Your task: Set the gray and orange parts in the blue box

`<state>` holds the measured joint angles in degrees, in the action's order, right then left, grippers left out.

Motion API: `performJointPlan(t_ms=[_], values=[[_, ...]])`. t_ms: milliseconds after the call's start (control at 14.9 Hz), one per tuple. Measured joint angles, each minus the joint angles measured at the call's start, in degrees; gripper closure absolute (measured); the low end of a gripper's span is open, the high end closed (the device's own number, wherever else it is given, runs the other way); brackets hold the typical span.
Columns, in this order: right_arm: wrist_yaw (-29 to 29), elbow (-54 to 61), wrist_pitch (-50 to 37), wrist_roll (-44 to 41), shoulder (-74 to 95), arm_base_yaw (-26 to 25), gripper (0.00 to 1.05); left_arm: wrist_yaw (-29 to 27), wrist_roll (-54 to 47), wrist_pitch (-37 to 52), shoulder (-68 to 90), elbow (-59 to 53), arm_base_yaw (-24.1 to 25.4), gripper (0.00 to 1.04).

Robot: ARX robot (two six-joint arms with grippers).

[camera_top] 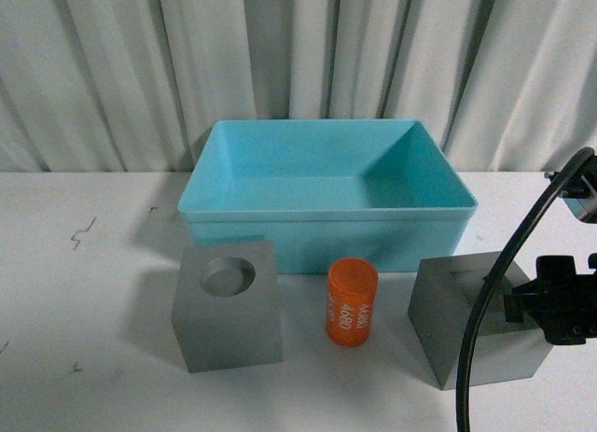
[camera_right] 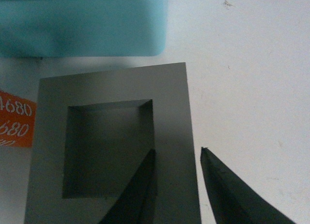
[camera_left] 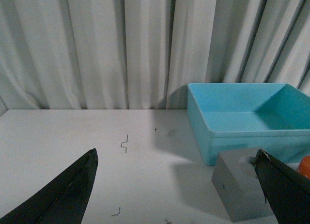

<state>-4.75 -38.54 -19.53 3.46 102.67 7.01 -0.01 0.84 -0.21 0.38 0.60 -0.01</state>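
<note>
- While the right gripper (camera_right: 178,150) hangs over the gray cube with the rectangular recess (camera_top: 438,325), its jaws straddle one wall of that cube at a narrow spread.
- One finger (camera_right: 140,195) dips into the recess and the other (camera_right: 232,195) sits just outside the wall; I cannot tell whether they actually pinch it.
- Taking the orange cylinder (camera_top: 352,303) as the dial's centre in the front view, this cube stands on the white table (camera_top: 84,357) at 3 o'clock.
- The gray cube with the round recess (camera_top: 229,320) stands at 9 o'clock, well apart from the right gripper.
- The cylinder is upright, white digits on its side, and touches neither cube.
- The light turquoise bin (camera_top: 326,234) sits at 12 o'clock, just behind all three parts, with none of them inside it.
- The left gripper (camera_left: 175,156) is spread wide with nothing between its fingers, above bare table.
- From its wrist camera the round-recess cube lies toward 4 o'clock and the bin toward 3 o'clock.
- A pale pleated curtain (camera_top: 298,49) hangs behind the table.
</note>
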Motion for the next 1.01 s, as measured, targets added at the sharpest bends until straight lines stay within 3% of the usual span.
performJointPlan(t_ms=[67, 201, 335, 469, 670, 804, 1006], values=[[0.04, 0.39, 0.37, 0.02, -0.70, -0.59, 0.85, 0.00, 0.00, 0.00, 0.00, 0.00, 0.00, 0.07], [0.04, 1.75, 4.72, 0.76, -4.96, -3.04, 0.87, 0.00, 0.00, 0.00, 0.00, 0.00, 0.00, 0.07], [-4.17, 1.53, 12.33, 1.44, -19.23, -6.49, 0.87, 0.00, 0.00, 0.00, 0.00, 0.00, 0.00, 0.07], [-8.66, -10.75, 10.14, 1.20, -28.17, -8.24, 0.87, 0.00, 0.02, 0.00, 0.00, 0.00, 0.00, 0.07], [-8.63, -23.41, 4.87, 1.03, -11.82, -4.13, 0.87, 0.00, 0.02, 0.00, 0.00, 0.00, 0.00, 0.07], [-6.38, -32.74, 7.37, 1.03, 1.95, -0.55, 0.87, 0.00, 0.00, -0.02, 0.00, 0.00, 0.00, 0.07], [-3.23, -38.03, 9.53, 1.60, 10.05, 1.66, 0.87, 0.00, 0.00, -0.02, 0.00, 0.00, 0.00, 0.07]])
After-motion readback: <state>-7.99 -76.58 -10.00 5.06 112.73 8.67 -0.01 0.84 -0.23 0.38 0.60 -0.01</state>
